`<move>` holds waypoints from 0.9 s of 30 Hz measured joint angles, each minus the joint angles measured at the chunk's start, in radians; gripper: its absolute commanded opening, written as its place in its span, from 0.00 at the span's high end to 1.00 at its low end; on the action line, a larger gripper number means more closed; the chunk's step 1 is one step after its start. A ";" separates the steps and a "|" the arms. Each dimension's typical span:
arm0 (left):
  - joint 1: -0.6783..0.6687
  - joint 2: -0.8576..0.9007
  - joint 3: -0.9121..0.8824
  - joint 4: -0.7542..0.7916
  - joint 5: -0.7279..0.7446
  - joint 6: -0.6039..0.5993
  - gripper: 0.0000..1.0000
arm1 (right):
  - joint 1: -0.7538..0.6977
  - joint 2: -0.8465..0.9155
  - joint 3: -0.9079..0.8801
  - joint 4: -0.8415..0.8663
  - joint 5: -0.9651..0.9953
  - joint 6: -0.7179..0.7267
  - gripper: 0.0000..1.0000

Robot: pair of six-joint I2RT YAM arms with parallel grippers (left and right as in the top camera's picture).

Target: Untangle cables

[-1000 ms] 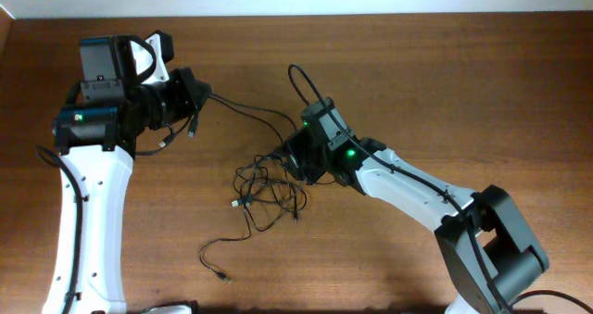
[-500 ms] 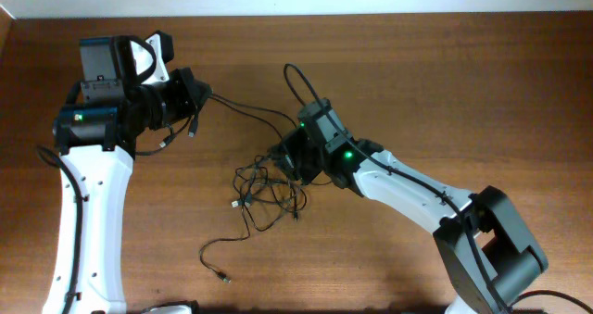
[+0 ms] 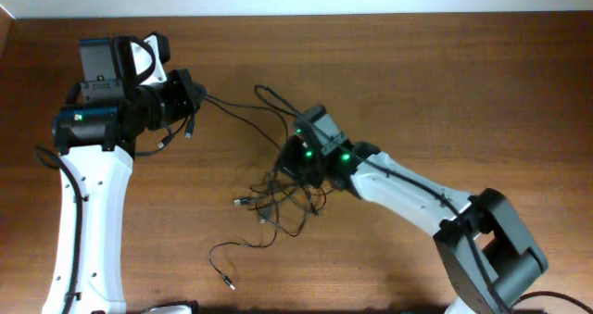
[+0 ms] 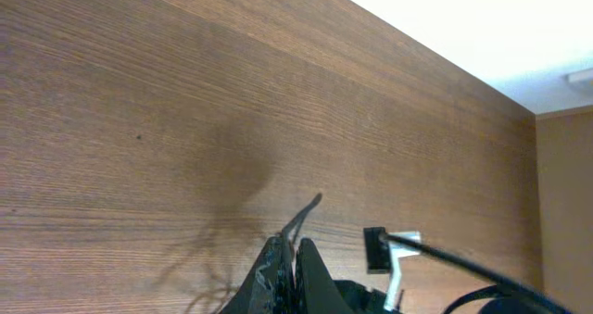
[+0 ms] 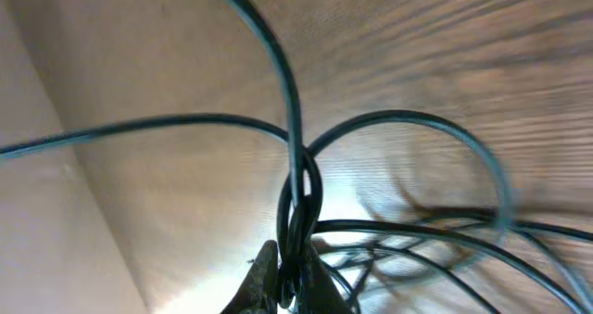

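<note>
The cables (image 3: pixel 285 199) are thin black cords knotted in a loose heap at the table's middle. Two strands run from the heap up to my left gripper (image 3: pixel 198 97), which is shut on them. In the left wrist view that gripper (image 4: pixel 295 257) pinches thin cord, and a plug end (image 4: pixel 376 245) hangs just right of it. My right gripper (image 3: pixel 289 163) sits at the heap's upper edge. Its jaws (image 5: pixel 292 279) are shut on a bundle of strands (image 5: pixel 298 180), with loops fanning out to the right. A loose tail (image 3: pixel 225 279) lies toward the front.
Two short plug ends (image 3: pixel 190 127) dangle below my left wrist. The left arm's white link (image 3: pixel 88 221) runs down the left side, and the right arm's base (image 3: pixel 491 249) fills the front right corner. Bare wood table (image 3: pixel 445 82) stretches across the back right.
My right gripper has closed on the strands and shifted slightly left and toward the front. The heap slid right and forward, and the raised loop behind it swung left. The left arm has held still.
</note>
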 measured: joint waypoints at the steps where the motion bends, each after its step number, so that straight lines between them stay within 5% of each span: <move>1: 0.007 0.000 0.000 0.004 -0.003 0.000 1.00 | -0.032 -0.014 0.022 -0.074 -0.029 -0.064 0.96; 5: 0.074 0.000 0.000 0.028 -0.011 -0.053 1.00 | -0.147 -0.081 0.279 -0.413 -0.063 -0.370 0.96; 10: 0.086 0.000 0.000 0.036 -0.018 -0.079 0.96 | -0.098 -0.114 0.519 -0.534 -0.073 -0.660 0.96; 18: 0.086 0.007 0.001 -0.039 -0.179 -0.076 0.96 | 0.054 -0.066 0.455 -0.729 0.052 -0.795 0.96; 23: 0.086 0.123 0.002 -0.088 -0.199 -0.047 0.85 | 0.064 -0.032 0.403 -0.721 0.087 -0.803 0.96; 24: 0.086 0.141 0.002 -0.109 -0.201 -0.040 0.80 | 0.064 -0.032 0.403 -0.716 0.085 -0.803 0.96; 25: 0.086 0.156 0.002 -0.126 -0.202 -0.036 0.61 | 0.064 -0.032 0.403 -0.715 0.085 -0.805 0.96; 26: 0.086 0.169 0.002 -0.134 -0.204 -0.028 0.24 | 0.064 -0.032 0.403 -0.715 0.085 -0.804 0.82; 27: 0.086 0.180 0.002 -0.141 -0.205 -0.011 0.00 | 0.064 -0.032 0.403 -0.715 0.084 -0.800 0.51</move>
